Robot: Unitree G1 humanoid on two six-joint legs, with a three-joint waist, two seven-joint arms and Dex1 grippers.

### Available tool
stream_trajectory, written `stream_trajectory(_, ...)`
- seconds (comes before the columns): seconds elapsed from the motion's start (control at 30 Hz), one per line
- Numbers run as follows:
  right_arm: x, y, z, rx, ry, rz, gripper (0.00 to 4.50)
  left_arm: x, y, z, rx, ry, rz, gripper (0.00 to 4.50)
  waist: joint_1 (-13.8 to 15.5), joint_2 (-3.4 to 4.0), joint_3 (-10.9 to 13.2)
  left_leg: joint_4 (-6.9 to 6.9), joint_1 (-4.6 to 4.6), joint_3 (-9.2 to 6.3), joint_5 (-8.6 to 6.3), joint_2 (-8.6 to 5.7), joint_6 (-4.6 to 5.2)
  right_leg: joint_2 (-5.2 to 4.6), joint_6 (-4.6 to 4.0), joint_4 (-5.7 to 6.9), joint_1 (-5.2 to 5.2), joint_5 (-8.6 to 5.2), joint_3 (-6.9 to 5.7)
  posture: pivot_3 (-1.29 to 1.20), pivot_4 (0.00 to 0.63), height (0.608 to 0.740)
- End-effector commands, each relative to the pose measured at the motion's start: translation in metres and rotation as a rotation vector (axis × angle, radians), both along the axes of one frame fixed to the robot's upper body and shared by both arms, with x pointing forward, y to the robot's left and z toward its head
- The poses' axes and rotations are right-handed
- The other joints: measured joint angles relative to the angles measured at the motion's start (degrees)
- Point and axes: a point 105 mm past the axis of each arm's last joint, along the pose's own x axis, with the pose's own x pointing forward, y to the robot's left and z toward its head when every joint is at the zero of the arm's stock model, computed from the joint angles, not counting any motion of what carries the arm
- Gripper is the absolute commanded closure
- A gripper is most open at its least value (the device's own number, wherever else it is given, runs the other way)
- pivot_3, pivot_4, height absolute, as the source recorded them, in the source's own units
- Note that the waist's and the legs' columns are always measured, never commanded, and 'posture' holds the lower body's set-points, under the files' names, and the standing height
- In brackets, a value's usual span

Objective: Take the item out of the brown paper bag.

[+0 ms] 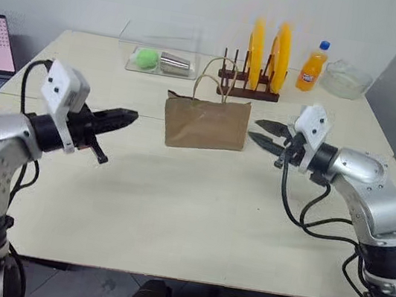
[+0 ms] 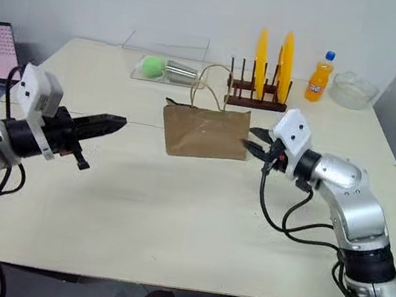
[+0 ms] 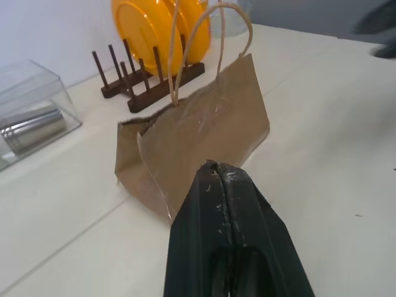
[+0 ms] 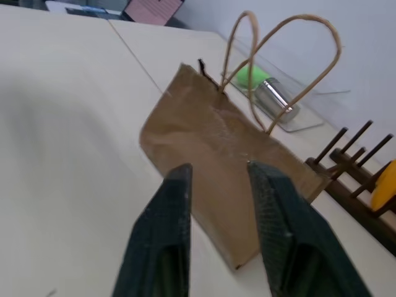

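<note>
Toward the table's far edge, brown paper bag [image 1: 206, 123] standing. We are approaching: left gripper [image 1: 129, 116] closed empty, right gripper [image 1: 262, 132] parted, beside bag. Next: pinching bag open.

Brown paper bag [image 1: 206, 123] upright mid-table, open tabletop [image 1: 173, 212] in front and on both flanks; left gripper [image 1: 124, 117] apart from bag's left end, right gripper [image 1: 264, 133] just beside its right end. Behind bag: wooden rack with yellow plates [image 1: 254, 67] close, clear tray with green ball [image 1: 159, 59] back-left, orange soda bottle [image 1: 313, 66] and glass bowl [image 1: 347, 79] back-right. Rope handles [image 1: 220, 77] arch over bag mouth
</note>
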Motion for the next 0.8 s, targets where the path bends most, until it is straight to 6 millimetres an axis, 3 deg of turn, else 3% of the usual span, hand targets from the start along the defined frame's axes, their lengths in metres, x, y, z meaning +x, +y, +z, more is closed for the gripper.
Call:
stream_trajectory(0.03, 0.055, 0.015, 0.028, -0.085, -0.175, -0.067, 3.65, -0.019, -0.001, 0.001, -0.091, -0.037, 0.104, 4.50, -0.66, 0.16, 0.02, -0.03, 0.14, 0.20, 0.00, 0.00, -0.01, 0.00, -0.02, 0.00, 0.01, 0.01, 0.18, 0.00, 0.150, 0.740)
stream_trajectory(0.1, 0.085, 0.021, 0.035, -0.150, -0.227, -0.124, 4.32, -0.026, -0.003, 0.001, -0.127, -0.026, 0.107, 4.50, -1.10, 0.04, -0.02, -0.02, 0.14, 0.37, 0.02, -0.01, -0.02, -0.03, -0.11, -0.02, -0.03, 0.07, 0.26, 0.00, 0.150, 0.740)
stream_trajectory(0.23, 0.117, 0.027, 0.048, -0.221, -0.275, -0.209, 4.45, -0.033, 0.001, 0.001, -0.130, 0.000, 0.122, 4.50, -1.21, 0.02, -0.04, -0.19, 0.15, 0.27, 0.21, 0.10, -0.37, 0.09, -0.30, 0.05, -0.12, 0.16, 0.20, 0.00, 0.150, 0.740)
stream_trajectory(0.4, 0.125, 0.040, 0.040, -0.349, -0.273, -0.200, 4.45, -0.034, 0.008, -0.003, -0.089, 0.008, 0.161, 4.50, -1.04, 0.03, -0.04, -0.24, 0.00, 0.29, 0.22, 0.09, -0.40, 0.06, -0.37, -0.09, -0.17, 0.12, 0.23, 0.00, 0.150, 0.740)
stream_trajectory(0.8, 0.126, 0.061, 0.003, -0.587, -0.200, -0.173, 4.45, -0.041, 0.004, -0.008, 0.001, 0.065, 0.031, 4.50, -1.17, 0.06, -0.02, -0.26, 0.06, 0.22, 0.22, 0.07, -0.40, 0.04, -0.39, 0.00, -0.19, 0.11, 0.19, 0.00, 0.150, 0.740)
